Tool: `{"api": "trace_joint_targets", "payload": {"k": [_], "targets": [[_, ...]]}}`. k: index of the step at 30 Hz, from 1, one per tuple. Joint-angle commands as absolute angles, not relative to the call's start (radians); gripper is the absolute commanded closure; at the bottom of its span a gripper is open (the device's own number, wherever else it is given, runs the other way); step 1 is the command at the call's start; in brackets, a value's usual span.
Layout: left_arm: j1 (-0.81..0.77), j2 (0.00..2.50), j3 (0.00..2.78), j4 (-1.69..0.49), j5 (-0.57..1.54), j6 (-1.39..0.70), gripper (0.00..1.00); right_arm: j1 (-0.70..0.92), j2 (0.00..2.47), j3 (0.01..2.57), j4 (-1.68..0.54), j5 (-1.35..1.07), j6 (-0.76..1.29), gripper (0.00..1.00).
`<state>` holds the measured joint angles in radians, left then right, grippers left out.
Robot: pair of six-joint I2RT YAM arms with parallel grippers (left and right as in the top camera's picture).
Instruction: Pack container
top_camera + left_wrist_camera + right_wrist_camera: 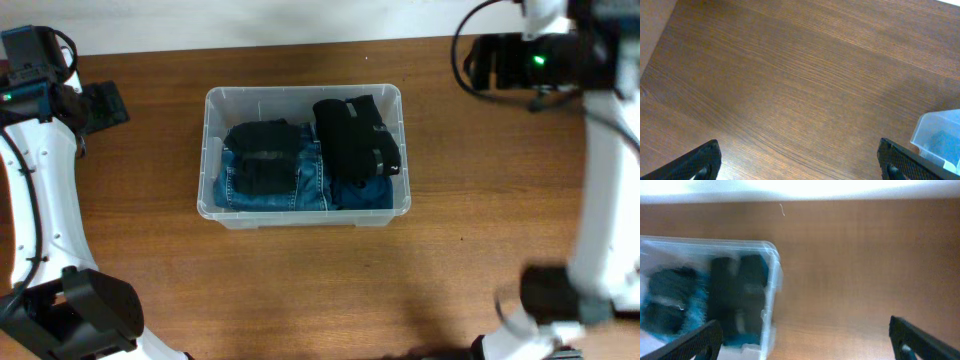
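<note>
At table [300,290] centre, the container [300,92] is seen upright, with blue denim [262,195] laid along its floor, a black garment [262,148] on the left part and a black bundle [355,135] on the right. Left gripper [800,162] is held over bare wood, well apart from the container's left wall, fingers spread wide, released. Right gripper [807,340] is likewise spread and released, beyond the far right corner; that view is blurred
</note>
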<state>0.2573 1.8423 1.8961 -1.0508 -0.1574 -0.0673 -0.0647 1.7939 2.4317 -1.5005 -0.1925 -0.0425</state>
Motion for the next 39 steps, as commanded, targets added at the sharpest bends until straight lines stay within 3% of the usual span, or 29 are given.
{"api": "trace_joint_targets", "payload": {"k": [1, 3, 7, 8, 17, 30, 39], "targets": [[0.257, 1.85, 1.906, -1.052, -0.15, -0.052, 0.01, -0.059, 1.512, 2.179, -1.305, -0.272, -0.078, 0.02], [0.257, 1.85, 1.906, -1.052, -0.15, -0.052, 0.01, -0.059, 1.302, 1.853, -1.038, -0.295, -0.079, 0.02], [0.257, 1.85, 1.906, -1.052, -0.15, -0.052, 0.01, -0.059, 1.03, 1.412, -0.728, -0.305, -0.078, 0.01], [0.257, 1.85, 1.906, -1.052, -0.15, -0.052, 0.01, -0.059, 0.896, 1.187, -0.591, -0.304, -0.078, 0.02], [0.257, 1.85, 1.906, -1.052, -0.15, -0.052, 0.01, -0.059, 0.388, 0.418, -0.001, -0.312, -0.07, 0.02], [0.257, 1.85, 1.906, -1.052, -0.15, -0.052, 0.01, -0.059, 0.05, 0.022, 0.049, -0.303, -0.026, 0.02], [0.257, 1.85, 1.906, -1.052, -0.15, -0.052, 0.0, -0.058, 0.003, 0.006, -0.064, -0.186, 0.031, 0.02]]}}
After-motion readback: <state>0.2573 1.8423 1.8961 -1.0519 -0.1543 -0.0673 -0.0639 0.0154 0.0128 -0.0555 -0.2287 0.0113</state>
